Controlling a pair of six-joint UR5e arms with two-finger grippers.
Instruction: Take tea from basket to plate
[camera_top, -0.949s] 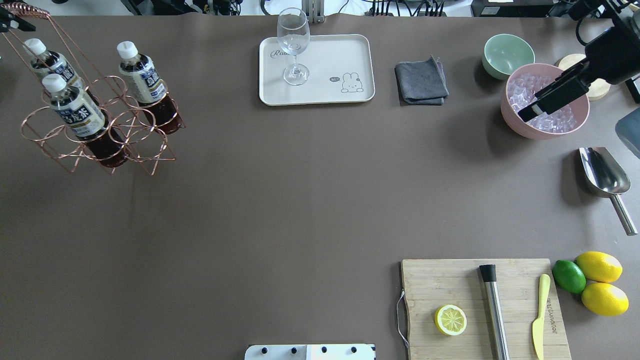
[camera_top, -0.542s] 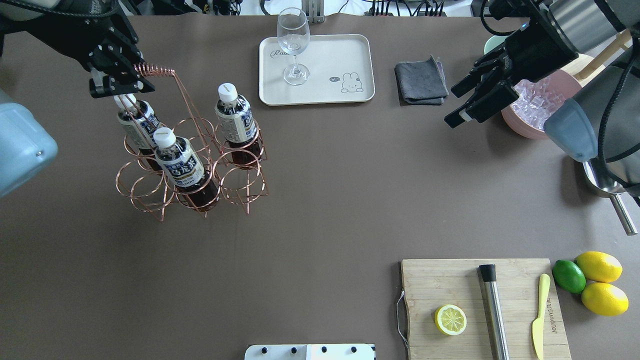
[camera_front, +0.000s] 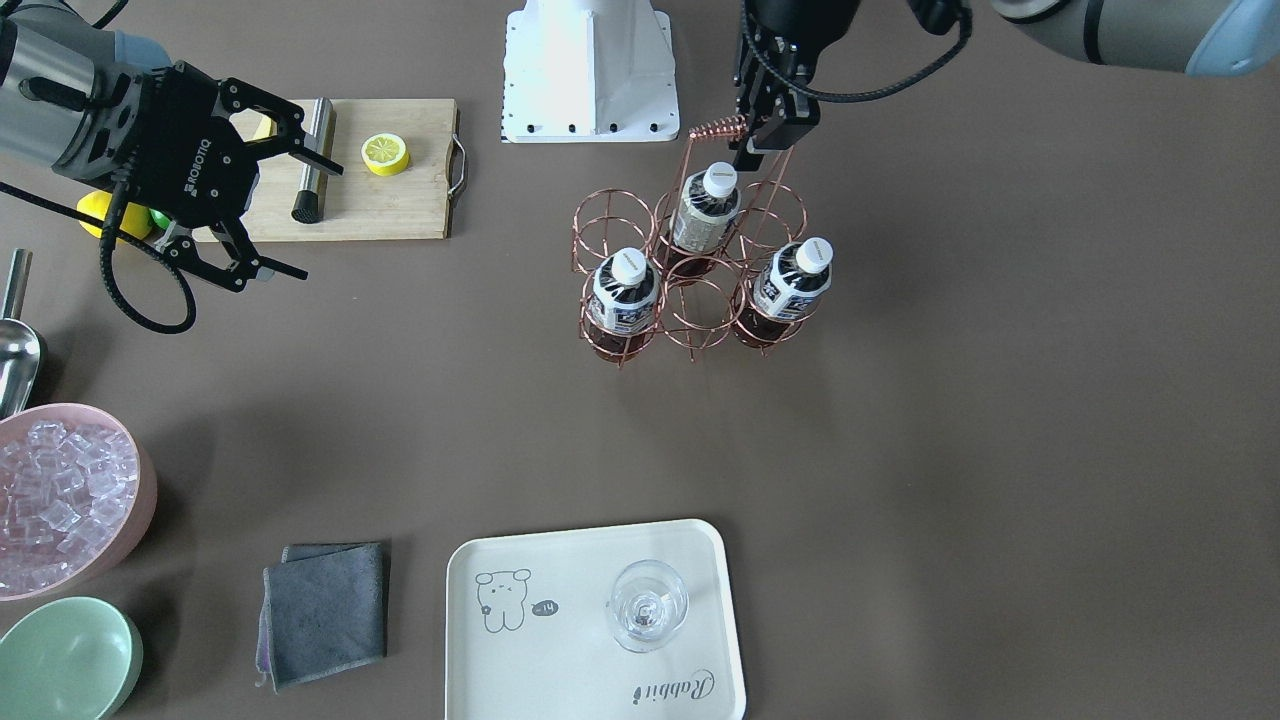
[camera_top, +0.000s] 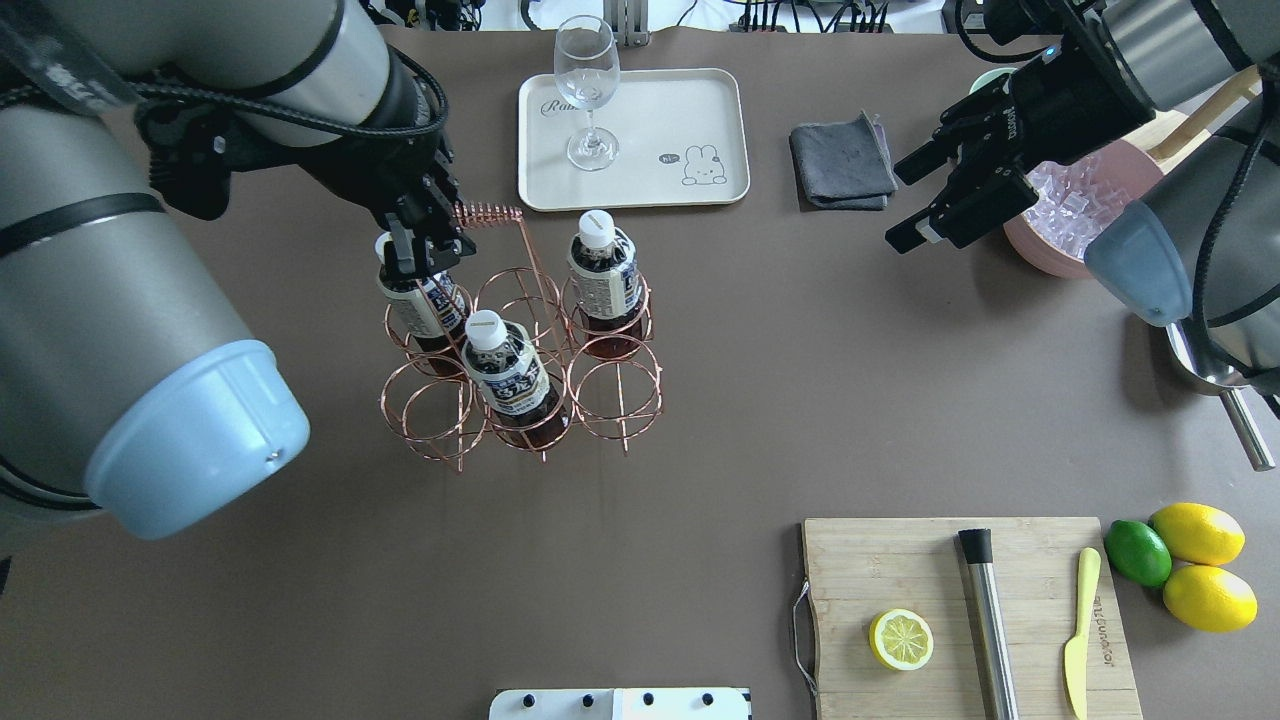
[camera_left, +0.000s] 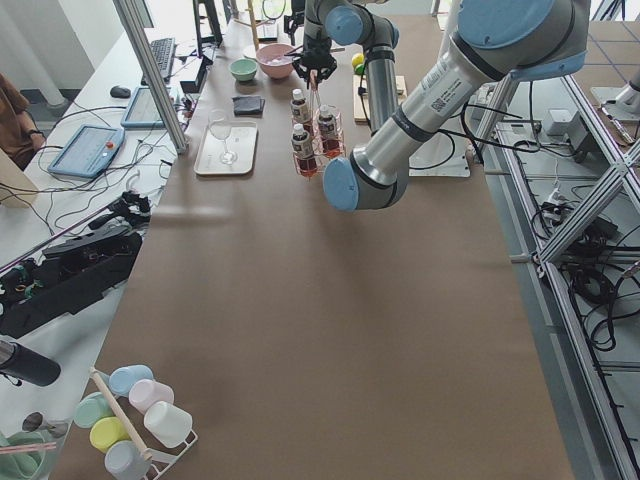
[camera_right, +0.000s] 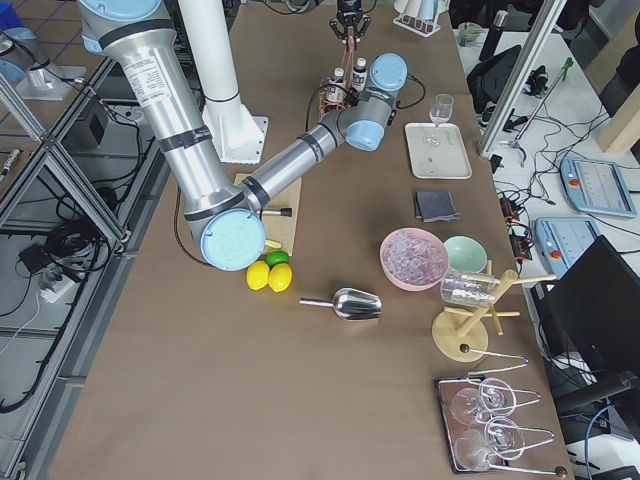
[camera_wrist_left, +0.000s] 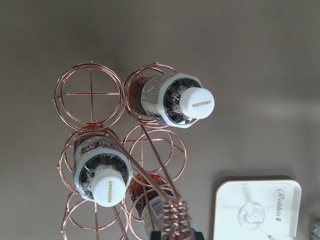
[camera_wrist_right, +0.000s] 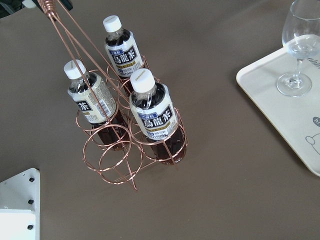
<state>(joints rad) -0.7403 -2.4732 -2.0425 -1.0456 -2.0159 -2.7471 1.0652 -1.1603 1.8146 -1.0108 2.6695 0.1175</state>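
Note:
The copper wire basket (camera_top: 660, 395) hangs over the table's middle, in front of the plate (camera_top: 650, 180). It holds three tea bottles (camera_top: 603, 270) (camera_top: 510, 375) (camera_top: 420, 295) with white caps. My left gripper (camera_top: 430, 230) is shut on the coiled top of the basket's handle (camera_top: 487, 212), above the bottles. My right gripper (camera_top: 897, 210) is open and empty, hovering right of the cloth. In the front view the basket (camera_front: 577, 222), left gripper (camera_front: 765, 130), right gripper (camera_front: 320, 222) and plate (camera_front: 560, 660) also show.
A wine glass (camera_top: 588, 90) stands on the plate's left part. A grey cloth (camera_top: 842, 160), a pink bowl of ice (camera_top: 1075, 225) and a metal scoop (camera_top: 1240, 420) lie at the right. A cutting board (camera_top: 900, 560) with lemon half, muddler and knife is front right.
My left arm has carried the basket with its three bottles from the far left toward the table's middle. My right gripper has swung left, off the ice bowl, staying open.

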